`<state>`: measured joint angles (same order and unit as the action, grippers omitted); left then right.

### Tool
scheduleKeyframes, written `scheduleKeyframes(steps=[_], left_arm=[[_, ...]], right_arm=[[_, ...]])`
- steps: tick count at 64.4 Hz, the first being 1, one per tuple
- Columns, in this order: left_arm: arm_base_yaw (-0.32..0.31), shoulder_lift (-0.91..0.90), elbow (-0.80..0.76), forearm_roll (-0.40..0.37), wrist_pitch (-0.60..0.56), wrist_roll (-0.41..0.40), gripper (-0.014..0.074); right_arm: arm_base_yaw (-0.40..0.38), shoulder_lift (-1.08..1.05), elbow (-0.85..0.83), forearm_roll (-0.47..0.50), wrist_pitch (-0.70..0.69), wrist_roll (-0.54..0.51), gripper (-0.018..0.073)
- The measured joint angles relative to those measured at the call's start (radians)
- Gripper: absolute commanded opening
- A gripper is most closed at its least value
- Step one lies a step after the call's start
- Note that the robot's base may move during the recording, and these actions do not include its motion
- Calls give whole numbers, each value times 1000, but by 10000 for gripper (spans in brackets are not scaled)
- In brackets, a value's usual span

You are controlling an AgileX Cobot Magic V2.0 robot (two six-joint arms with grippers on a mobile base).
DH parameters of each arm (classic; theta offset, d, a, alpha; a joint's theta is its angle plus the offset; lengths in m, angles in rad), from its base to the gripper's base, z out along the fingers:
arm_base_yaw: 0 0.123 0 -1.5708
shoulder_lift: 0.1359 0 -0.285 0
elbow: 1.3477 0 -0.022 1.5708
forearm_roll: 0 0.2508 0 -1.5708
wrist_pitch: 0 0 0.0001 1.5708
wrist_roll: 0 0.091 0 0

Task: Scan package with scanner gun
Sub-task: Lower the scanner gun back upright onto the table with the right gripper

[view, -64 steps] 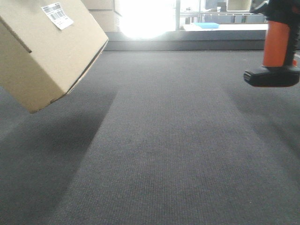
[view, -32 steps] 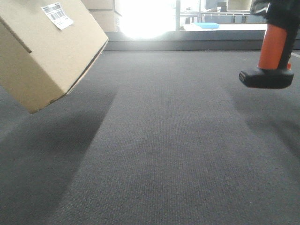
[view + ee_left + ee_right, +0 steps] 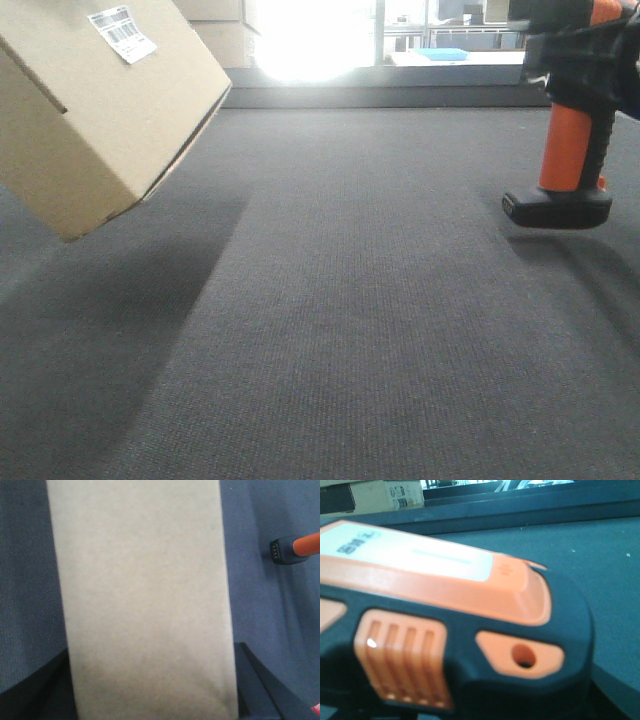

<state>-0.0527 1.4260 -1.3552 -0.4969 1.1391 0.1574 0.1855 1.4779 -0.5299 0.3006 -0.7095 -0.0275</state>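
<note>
At left, the tilted package hangs above the carpet, its label facing up, clamped by the left gripper. At right, the scanner is upright; the right gripper grips it.

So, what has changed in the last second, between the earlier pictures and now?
The scanner gun has come down and a little toward the package; its black base is now nearer the grey surface. Nothing was taken hold of or let go. The package stayed tilted in the same place.
</note>
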Motion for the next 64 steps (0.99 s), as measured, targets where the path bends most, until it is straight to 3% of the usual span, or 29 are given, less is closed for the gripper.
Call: scheduleKeyframes(steps=[38, 46, 56, 64], left_arm=[[0, 0, 0, 0, 0, 0, -111], [0, 0, 0, 0, 2, 0, -111], [0, 0, 0, 0, 6, 0, -111], [0, 0, 0, 0, 6, 0, -111]], right_arm=[[0, 45, 0, -8, -11, 0, -140], [0, 46, 0, -18, -11, 0, 60], [0, 46, 0, -21, -9, 0, 422], [0, 46, 0, -27, -5, 2, 513]])
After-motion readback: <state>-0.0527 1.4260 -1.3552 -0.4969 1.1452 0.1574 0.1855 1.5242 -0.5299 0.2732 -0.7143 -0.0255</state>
